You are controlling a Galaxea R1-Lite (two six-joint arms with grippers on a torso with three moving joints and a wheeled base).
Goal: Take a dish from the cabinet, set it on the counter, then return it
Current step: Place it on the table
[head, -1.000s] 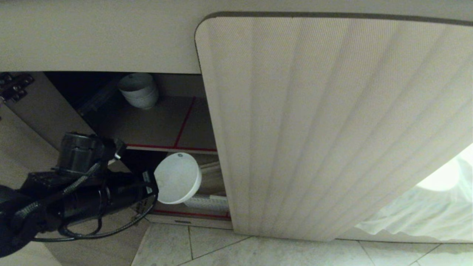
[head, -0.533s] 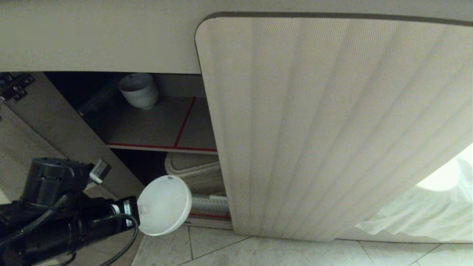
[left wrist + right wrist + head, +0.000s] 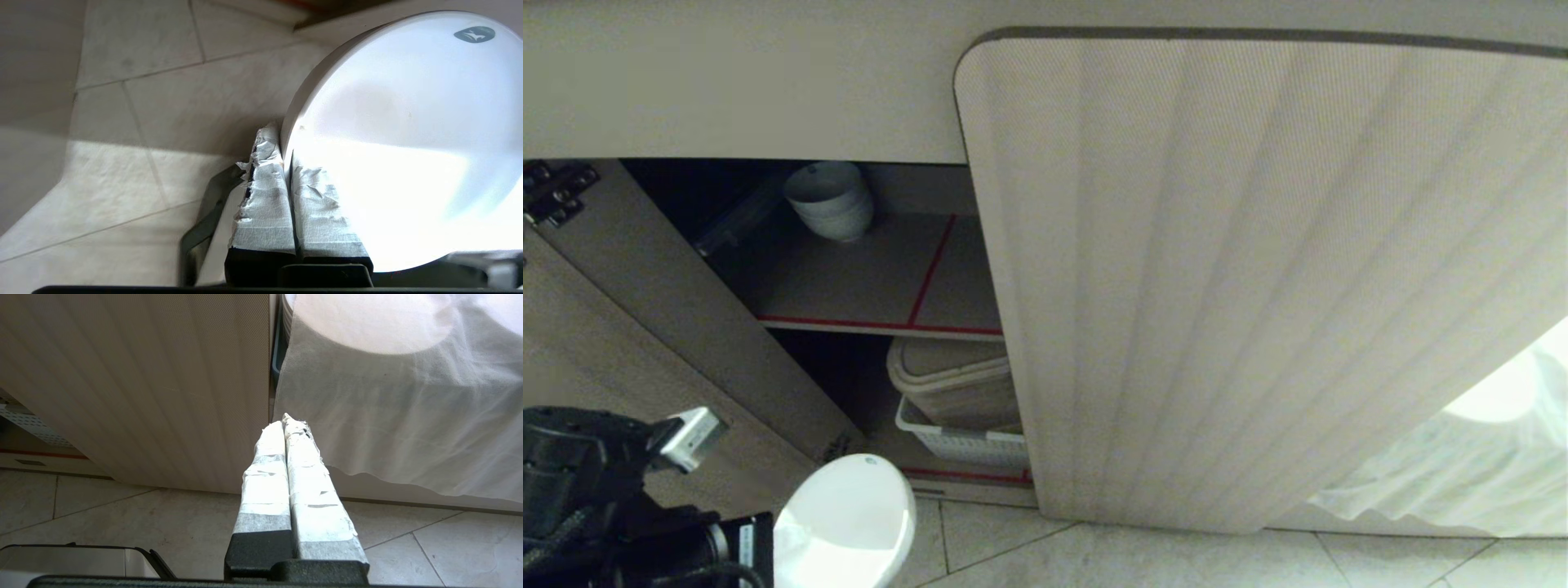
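Note:
The dish (image 3: 845, 523), a small white bowl, hangs at the bottom left of the head view, outside the open cabinet (image 3: 874, 278) and above the tiled floor. My left gripper (image 3: 286, 157) is shut on the dish (image 3: 400, 134), one taped finger inside the rim and one outside. The black left arm (image 3: 596, 506) sits low at the left edge. My right gripper (image 3: 284, 426) is shut and empty, parked low in front of the closed fluted door (image 3: 143, 384). The counter's top is out of view.
A stack of white bowls (image 3: 829, 200) stands at the back of the red-edged upper shelf. Below it are a beige lidded container (image 3: 952, 380) and a white perforated basket (image 3: 964, 441). The left door (image 3: 645, 310) hangs open. White cloth (image 3: 1462, 465) drapes at the right.
The left arm has drawn back and to the left with the dish, from in front of the lower shelf to outside the cabinet. The container and basket now show.

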